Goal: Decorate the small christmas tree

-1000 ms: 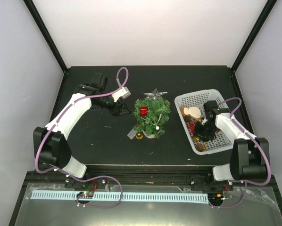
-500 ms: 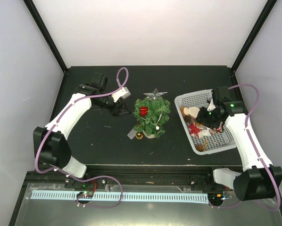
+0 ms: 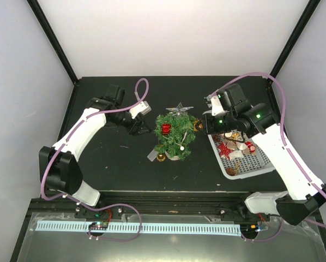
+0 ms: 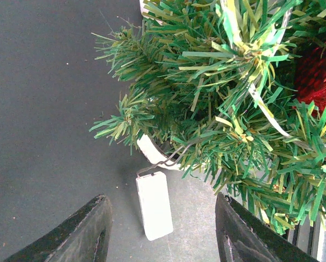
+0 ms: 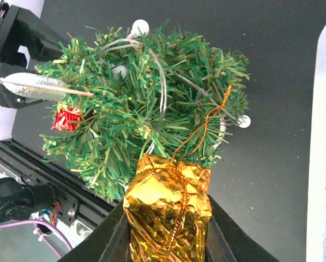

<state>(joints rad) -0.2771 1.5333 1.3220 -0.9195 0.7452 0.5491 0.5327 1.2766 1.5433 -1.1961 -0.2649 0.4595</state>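
Note:
The small christmas tree [image 3: 175, 134] stands mid-table on its cream-white pot [image 3: 174, 157]. It carries a silver star [image 3: 179, 109], a red gift ornament [image 3: 165, 129] and white bulbs. My right gripper [image 3: 202, 125] is at the tree's right side, shut on a gold foil gift box [image 3: 198, 125]. In the right wrist view the gripper [image 5: 167, 240] holds the box [image 5: 168, 202], and its gold loop string [image 5: 206, 120] lies over the tree's branches [image 5: 136, 109]. My left gripper [image 3: 140, 126] is open and empty to the left of the tree. It shows open in the left wrist view [image 4: 163, 234], facing the tree [image 4: 223, 109].
A white basket [image 3: 245, 170] at the right holds a red star [image 3: 225, 149], a pine cone [image 3: 232, 170] and other ornaments. A gold ball [image 3: 161, 157] and a white battery box [image 4: 155, 204] lie by the pot. Black frame posts stand at the table's back corners.
My right arm rose out of the basket with the gold gift box and swung left to the tree's right side. The left arm has not moved.

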